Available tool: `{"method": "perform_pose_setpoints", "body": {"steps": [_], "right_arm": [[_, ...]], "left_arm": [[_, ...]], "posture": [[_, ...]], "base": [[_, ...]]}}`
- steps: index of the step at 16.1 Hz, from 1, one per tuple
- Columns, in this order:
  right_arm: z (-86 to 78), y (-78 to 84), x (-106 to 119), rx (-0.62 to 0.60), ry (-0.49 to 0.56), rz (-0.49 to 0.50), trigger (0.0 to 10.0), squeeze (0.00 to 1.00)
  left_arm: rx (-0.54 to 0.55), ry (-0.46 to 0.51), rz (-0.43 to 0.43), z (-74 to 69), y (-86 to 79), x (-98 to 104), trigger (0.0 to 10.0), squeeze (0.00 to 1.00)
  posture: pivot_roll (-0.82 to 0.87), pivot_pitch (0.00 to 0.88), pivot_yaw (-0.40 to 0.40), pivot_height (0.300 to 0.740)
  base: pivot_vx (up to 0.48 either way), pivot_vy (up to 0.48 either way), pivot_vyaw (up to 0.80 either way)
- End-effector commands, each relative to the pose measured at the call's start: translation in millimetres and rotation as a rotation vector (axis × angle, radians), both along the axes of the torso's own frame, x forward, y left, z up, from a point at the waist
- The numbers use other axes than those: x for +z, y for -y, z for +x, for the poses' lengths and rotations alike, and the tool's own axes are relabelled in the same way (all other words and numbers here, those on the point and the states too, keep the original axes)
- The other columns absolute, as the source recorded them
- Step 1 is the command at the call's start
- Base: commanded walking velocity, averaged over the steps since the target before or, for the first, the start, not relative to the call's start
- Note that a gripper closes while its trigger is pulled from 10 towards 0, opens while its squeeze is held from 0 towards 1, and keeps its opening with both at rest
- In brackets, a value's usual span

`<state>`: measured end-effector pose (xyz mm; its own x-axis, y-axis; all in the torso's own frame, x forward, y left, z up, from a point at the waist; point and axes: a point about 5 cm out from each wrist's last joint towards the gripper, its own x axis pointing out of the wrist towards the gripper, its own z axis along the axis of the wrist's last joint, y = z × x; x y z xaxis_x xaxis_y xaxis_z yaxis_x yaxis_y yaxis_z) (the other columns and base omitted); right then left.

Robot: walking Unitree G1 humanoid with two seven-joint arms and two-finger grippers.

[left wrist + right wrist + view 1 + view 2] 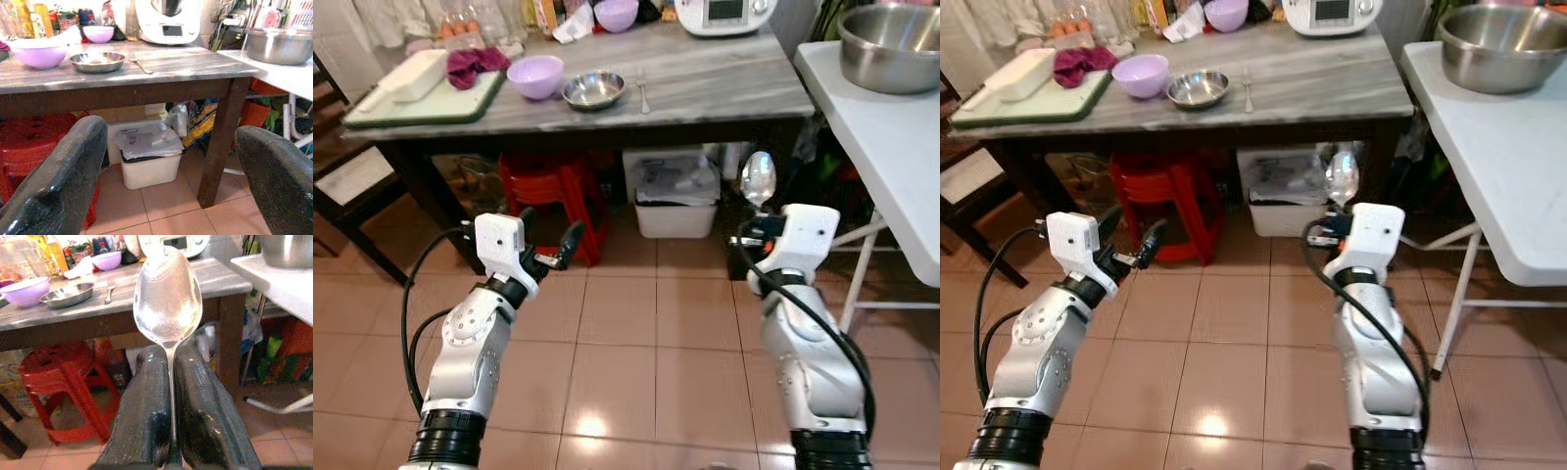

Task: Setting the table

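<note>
Right gripper (171,431) pinched tight on the handle of a spoon (167,296), bowl of the spoon pointing up and forward, held out over the tiled floor (626,323) short of the grey table (724,83). Left gripper (548,250) raised at similar height over the floor, fingers (58,186) spread wide with nothing between them. On the table, a lilac bowl (535,75) just beside a small steel dish (593,89), with a fork (643,93) lying just to the right of the dish and apart from it. Further back on the table, a second lilac bowl (616,13) and a white kitchen machine (724,14). At the table's left end, a green tray (460,106) carrying a white block-shaped item (411,76) and a crumpled maroon cloth (476,65). Under the table, a red plastic stool (548,186) and a white bin (675,201) with a bag or paper on top. To the right, a white folding table (881,137) bearing a large steel mixing bowl (891,47). Dark chair (342,186) at the far left edge, partly cut off.
</note>
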<state>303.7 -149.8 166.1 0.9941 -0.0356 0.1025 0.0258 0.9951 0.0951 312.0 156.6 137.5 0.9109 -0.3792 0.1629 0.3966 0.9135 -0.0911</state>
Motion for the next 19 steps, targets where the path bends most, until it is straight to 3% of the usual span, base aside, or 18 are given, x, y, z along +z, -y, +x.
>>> {"method": "perform_pose_setpoints", "body": {"steps": [1,19], "right_arm": [[0.0,-5.2,7,0.017,0.032,0.004,10.0,0.00],[0.1,-4.9,6,0.015,0.028,0.002,10.0,0.00]], "left_arm": [[-0.003,0.012,0.003,-0.7,-1.7,3,10.0,0.00],[-0.047,-0.006,-0.008,-6.3,10.4,-1,10.0,0.00]], "posture": [[-0.16,0.115,0.116,0.740],[-0.16,0.122,0.115,0.740]], "base": [[0.480,0.000,0.00],[0.480,0.000,0.00]]}}
